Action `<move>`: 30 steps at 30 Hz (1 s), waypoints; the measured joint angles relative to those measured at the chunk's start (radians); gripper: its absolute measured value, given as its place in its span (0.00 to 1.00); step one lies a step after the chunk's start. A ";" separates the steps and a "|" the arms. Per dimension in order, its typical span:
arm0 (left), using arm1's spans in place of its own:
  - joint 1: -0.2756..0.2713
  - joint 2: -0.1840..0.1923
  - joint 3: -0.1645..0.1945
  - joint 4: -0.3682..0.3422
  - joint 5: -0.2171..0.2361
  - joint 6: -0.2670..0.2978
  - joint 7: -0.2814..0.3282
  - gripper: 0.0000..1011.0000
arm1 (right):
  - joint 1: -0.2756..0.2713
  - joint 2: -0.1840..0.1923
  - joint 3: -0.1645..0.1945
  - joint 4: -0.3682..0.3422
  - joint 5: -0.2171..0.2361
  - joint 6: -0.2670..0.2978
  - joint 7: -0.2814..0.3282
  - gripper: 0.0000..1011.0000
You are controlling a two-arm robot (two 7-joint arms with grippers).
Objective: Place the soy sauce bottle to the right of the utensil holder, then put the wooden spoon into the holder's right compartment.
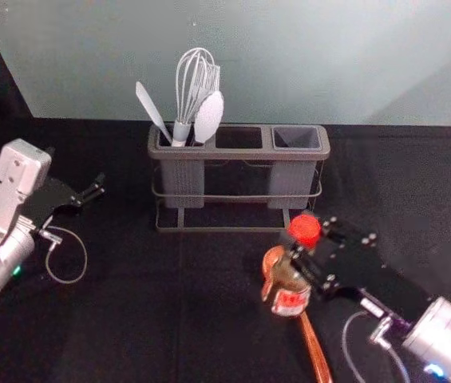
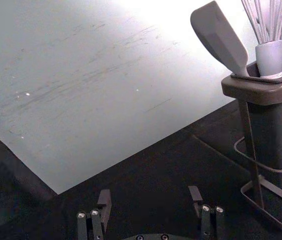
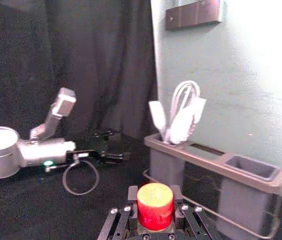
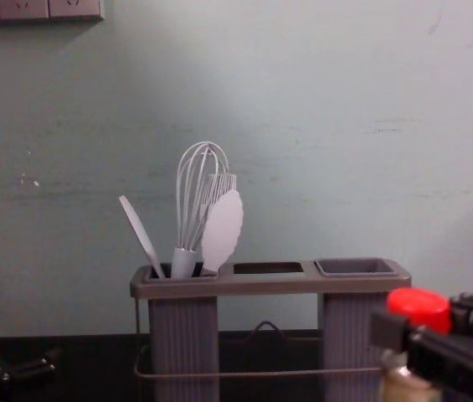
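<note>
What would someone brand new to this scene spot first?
Probably the bright red cap of the soy sauce bottle, held by the right gripper near the utensil holder's right end. Next, likely the pale whisk among utensils in the holder's left compartment, then the orange-brown spoon on the table by the bottle.

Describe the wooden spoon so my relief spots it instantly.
Find the utensil holder at the back. In front of its right end, the right pincer grips a red-capped bottle. The spoon lies partly hidden by that bottle, its handle pointing toward the robot; it is orange-brown, unlike the pale utensils in the holder.
</note>
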 joint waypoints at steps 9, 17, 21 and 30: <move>0.000 0.000 0.000 0.000 0.000 0.000 0.000 1.00 | 0.001 -0.003 0.071 0.025 0.016 0.002 -0.024 0.38; 0.000 0.000 0.000 0.000 0.000 0.000 0.000 1.00 | 0.034 -0.019 0.111 0.083 0.020 0.017 -0.041 0.38; 0.000 0.000 0.000 0.000 0.000 0.000 0.000 1.00 | 0.061 -0.028 0.117 0.116 0.018 0.022 -0.046 0.38; 0.000 0.000 0.000 0.000 0.000 0.000 0.000 1.00 | 0.173 -0.076 0.112 0.250 0.003 0.003 -0.046 0.38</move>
